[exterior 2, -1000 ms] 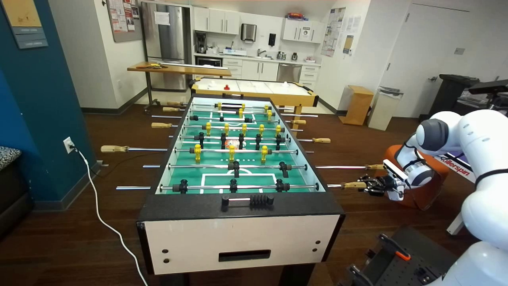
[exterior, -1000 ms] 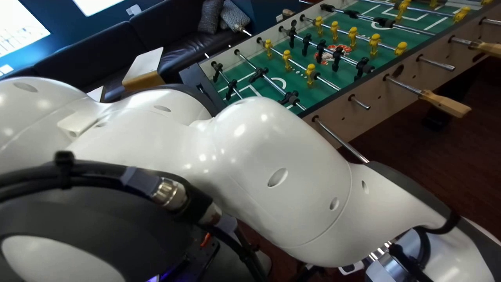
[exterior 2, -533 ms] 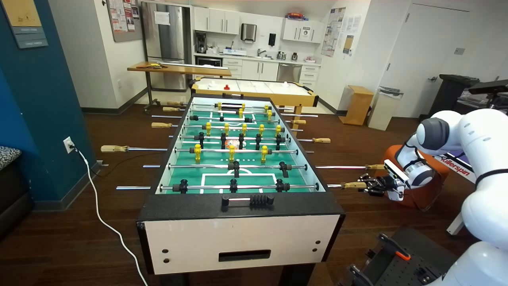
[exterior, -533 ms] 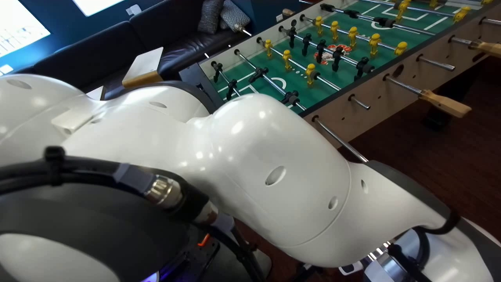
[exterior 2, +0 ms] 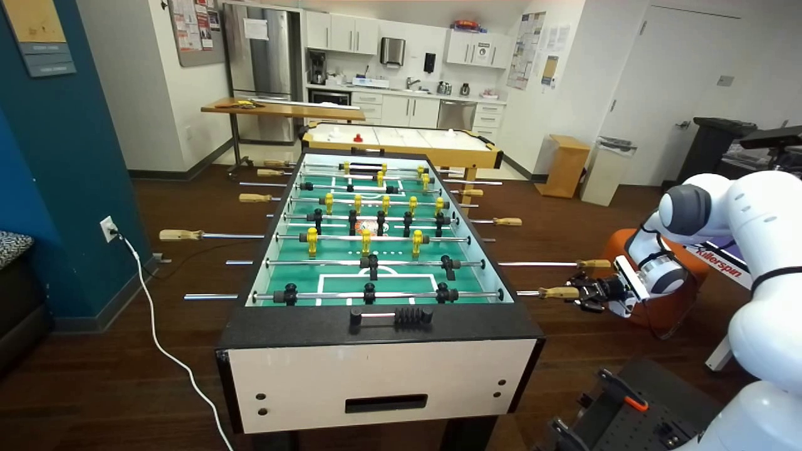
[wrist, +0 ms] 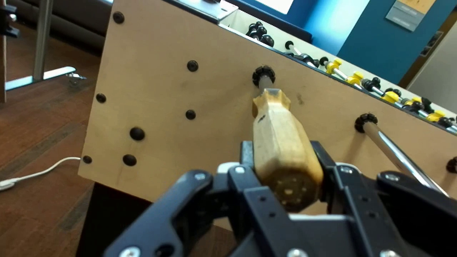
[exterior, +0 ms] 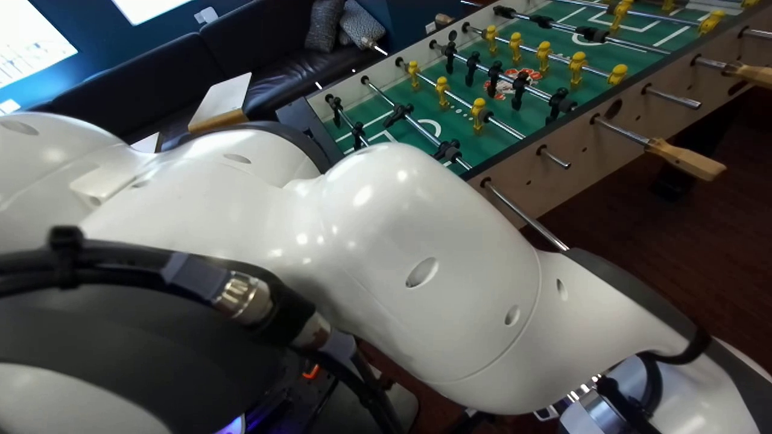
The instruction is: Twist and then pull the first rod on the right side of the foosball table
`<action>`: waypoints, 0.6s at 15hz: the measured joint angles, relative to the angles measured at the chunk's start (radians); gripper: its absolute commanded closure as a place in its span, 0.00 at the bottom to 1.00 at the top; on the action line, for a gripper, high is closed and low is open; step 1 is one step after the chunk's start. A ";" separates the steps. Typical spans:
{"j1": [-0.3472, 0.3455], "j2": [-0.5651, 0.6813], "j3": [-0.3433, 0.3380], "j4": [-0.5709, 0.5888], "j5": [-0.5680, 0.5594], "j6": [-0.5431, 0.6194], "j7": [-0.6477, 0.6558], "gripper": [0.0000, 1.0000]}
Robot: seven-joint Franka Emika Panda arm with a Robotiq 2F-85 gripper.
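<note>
The foosball table [exterior 2: 282, 329] has a green pitch and light wood sides; its side panel [wrist: 157, 67] fills much of the wrist view. The first rod [exterior 2: 401, 294] is the nearest silver rod, with black figures. Its tapered tan handle [exterior 2: 557, 292] sticks out on the right side, close to the side panel. In the wrist view the handle [wrist: 280, 139] lies between the two black fingers of my gripper [wrist: 283, 155], which press on both its sides near its end. My gripper [exterior 2: 581, 294] also shows in an exterior view. In an exterior view my arm [exterior: 422, 271] hides the handle and gripper.
The second rod [wrist: 403, 157] runs out close to my right finger; its tan handle [exterior 2: 594, 264] is just beyond the gripper. More rods with handles [exterior: 684, 158] follow along that side. An orange seat [exterior 2: 658, 313] stands behind the wrist.
My gripper has turned about the handle's axis, its wrist camera tilting over. The first rod and its figures have shifted very slightly to the right. The arm's upper links have moved a little.
</note>
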 measured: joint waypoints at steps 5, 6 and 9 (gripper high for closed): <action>-0.003 -0.024 0.006 -0.039 0.007 0.030 -0.169 0.60; -0.008 -0.022 0.010 -0.039 0.008 0.029 -0.169 0.60; -0.009 -0.022 0.012 -0.038 0.007 0.030 -0.169 0.85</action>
